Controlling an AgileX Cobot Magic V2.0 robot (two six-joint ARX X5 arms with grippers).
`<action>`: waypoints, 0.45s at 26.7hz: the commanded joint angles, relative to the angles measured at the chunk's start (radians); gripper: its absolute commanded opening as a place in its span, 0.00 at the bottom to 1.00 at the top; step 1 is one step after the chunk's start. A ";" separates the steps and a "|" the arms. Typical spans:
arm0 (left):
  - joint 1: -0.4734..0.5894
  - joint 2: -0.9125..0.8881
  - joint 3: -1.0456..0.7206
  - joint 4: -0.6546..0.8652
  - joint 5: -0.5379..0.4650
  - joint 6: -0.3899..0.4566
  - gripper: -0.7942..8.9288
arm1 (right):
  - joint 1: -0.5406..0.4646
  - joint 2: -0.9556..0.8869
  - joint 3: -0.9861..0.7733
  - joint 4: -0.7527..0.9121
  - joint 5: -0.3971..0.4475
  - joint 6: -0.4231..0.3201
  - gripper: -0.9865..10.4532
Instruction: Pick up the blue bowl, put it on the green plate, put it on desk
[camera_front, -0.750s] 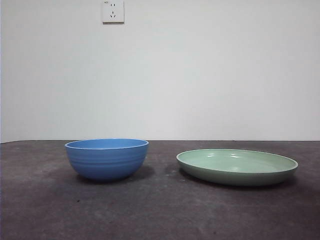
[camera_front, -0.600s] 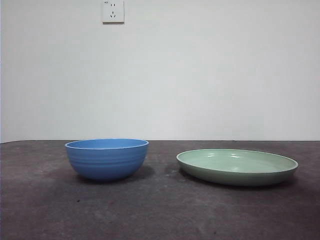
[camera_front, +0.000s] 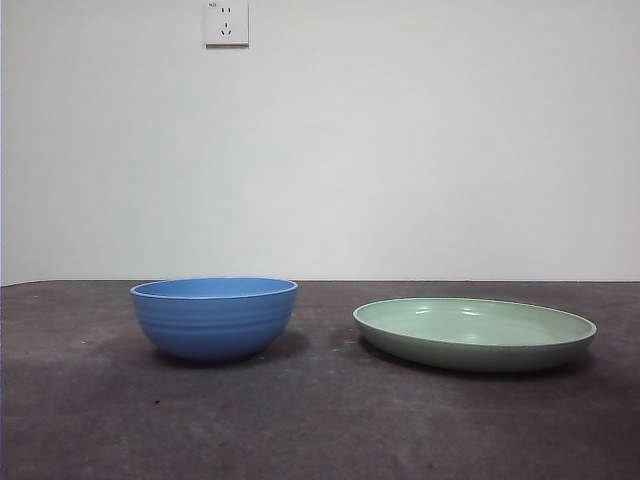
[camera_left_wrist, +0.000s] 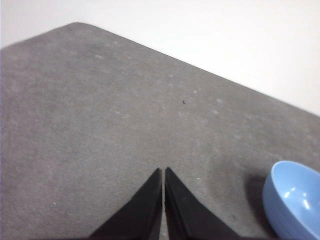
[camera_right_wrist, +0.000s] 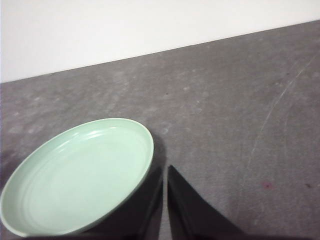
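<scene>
While no arm is seen in the front view, the blue bowl (camera_front: 214, 318) is found upright on the table (camera_front: 320, 420), with the green plate (camera_front: 474, 334) set apart from it on the same surface, a strip of bare table between the two. Bowl taken as landmark: plate is beside it at about the same depth, lower and wider than the bowl; a white wall socket (camera_front: 226, 22) is mounted on the wall high above and behind the bowl. Faint horizontal ridges are visible on the bowl's outer wall; its inside is not shown from the low front view. The left end effector (camera_left_wrist: 163, 175) is seen in the left wrist view with its jaws pressed together, only a hairline slit between them, nothing held; the bowl (camera_left_wrist: 294, 204) is near it but clear of it, cut off by the picture edge. The right end effector (camera_right_wrist: 165, 172) is likewise narrowed to a thin slit and holds nothing; it is above the table, well short of the plate (camera_right_wrist: 80, 175), which lies flat and empty, well away from the bowl. No jaw touches the plate's rim.
</scene>
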 joint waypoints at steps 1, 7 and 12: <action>0.002 -0.001 -0.001 -0.013 -0.003 -0.062 0.09 | -0.002 -0.002 -0.003 0.001 -0.006 0.059 0.09; 0.002 -0.001 0.045 -0.102 0.029 -0.094 0.09 | -0.002 -0.002 0.017 0.000 -0.006 0.127 0.09; 0.002 0.006 0.112 -0.150 0.051 -0.094 0.09 | -0.002 -0.002 0.079 -0.006 -0.006 0.126 0.09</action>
